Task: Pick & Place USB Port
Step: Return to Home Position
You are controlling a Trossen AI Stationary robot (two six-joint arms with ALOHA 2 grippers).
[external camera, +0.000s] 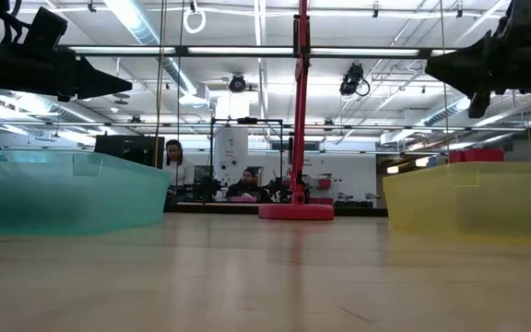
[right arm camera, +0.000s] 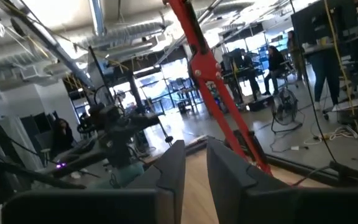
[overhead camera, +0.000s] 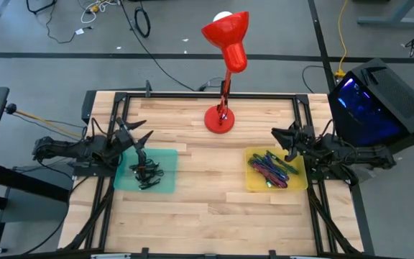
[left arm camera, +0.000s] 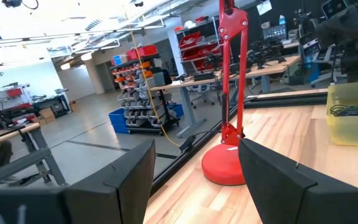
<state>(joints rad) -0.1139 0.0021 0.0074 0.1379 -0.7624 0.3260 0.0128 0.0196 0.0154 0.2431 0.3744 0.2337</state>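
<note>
Coloured charger cables (overhead camera: 270, 171) lie in the translucent yellow plastic bin (overhead camera: 257, 185), their long axis slanting corner to corner. Tangled black cables (overhead camera: 146, 173) lie in the translucent green bin (overhead camera: 165, 155). The left gripper (overhead camera: 136, 135) is spread wide and the right gripper (overhead camera: 286, 142) narrowly parted, both empty.

Right tool (right arm camera: 196, 154) with fingers narrowly apart, red lamp stem (right arm camera: 214, 81) beyond, left arm (right arm camera: 114, 134) farther off

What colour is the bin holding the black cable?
Translucent green bin; clearest in the high view.
</note>
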